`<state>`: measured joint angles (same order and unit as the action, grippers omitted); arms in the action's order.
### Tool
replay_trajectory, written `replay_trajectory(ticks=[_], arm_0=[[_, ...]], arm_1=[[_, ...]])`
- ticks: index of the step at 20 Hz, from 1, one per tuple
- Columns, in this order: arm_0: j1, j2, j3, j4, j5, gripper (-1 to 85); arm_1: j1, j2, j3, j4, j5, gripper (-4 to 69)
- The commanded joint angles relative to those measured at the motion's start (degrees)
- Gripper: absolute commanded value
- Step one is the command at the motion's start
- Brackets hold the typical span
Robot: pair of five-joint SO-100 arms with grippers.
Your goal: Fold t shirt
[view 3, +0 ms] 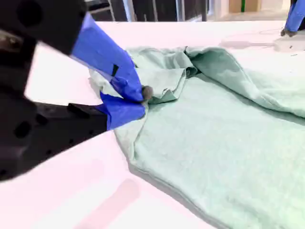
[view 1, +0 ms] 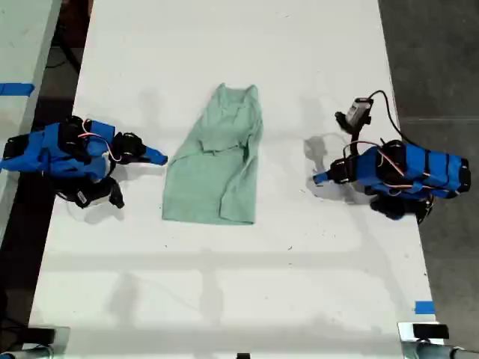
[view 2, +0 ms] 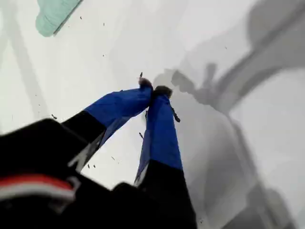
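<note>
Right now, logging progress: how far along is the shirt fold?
One side of the t shirt looks folded in, leaving the bottom still wide. My second gripper, jaws shut, is at its edge; my first gripper rests shut on bare table. The other side and the end-to-end fold are left.

The t shirt (view 3: 224, 157) beside my second gripper (view 3: 138, 102) is soft, matt, wrinkled cloth with a fine weave. Under my first gripper (view 2: 155, 90) the table (view 2: 248, 143) is smooth and faintly glossy. Both grippers' fingers (view 2: 162, 133) look like matt blue plastic.
</note>
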<state>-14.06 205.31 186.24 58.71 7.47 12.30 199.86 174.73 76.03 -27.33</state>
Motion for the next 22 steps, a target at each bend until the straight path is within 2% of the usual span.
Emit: replay_trajectory(ticks=[1, 4, 7, 9, 11, 12, 20, 22], arm_0=[[3.0, -12.7, -11.4, 2.5, -20.8, -0.4], [8.2, -41.1, -30.8, 5.4, -23.8, -0.4], [9.2, -61.7, -45.4, 9.8, -24.1, -0.4], [9.2, -68.0, -45.4, 6.8, -24.0, 2.0], [10.9, -72.5, -44.5, 3.7, -25.7, 18.8], [11.6, -74.1, -44.6, 2.6, -25.8, 20.9], [11.6, -85.0, -44.9, -7.4, -23.1, 20.6], [10.9, -90.9, -45.8, -9.5, -21.5, 17.3]], arm_1=[[-0.8, 0.9, 3.4, 0.1, -0.7, 1.3], [-0.8, 0.9, 3.4, 0.1, -0.6, 1.3], [-1.1, 0.9, 3.4, 0.1, -0.4, 1.3], [-1.2, 0.9, 3.4, 0.1, -0.4, 1.3], [-0.9, 0.9, 3.4, 0.1, -0.6, 1.3], [-0.9, 0.9, 3.4, 0.1, -0.6, 1.3], [-1.0, 0.9, 3.4, 0.1, -0.6, 1.3], [-1.1, 0.9, 3.4, 0.1, -0.6, 1.3]])
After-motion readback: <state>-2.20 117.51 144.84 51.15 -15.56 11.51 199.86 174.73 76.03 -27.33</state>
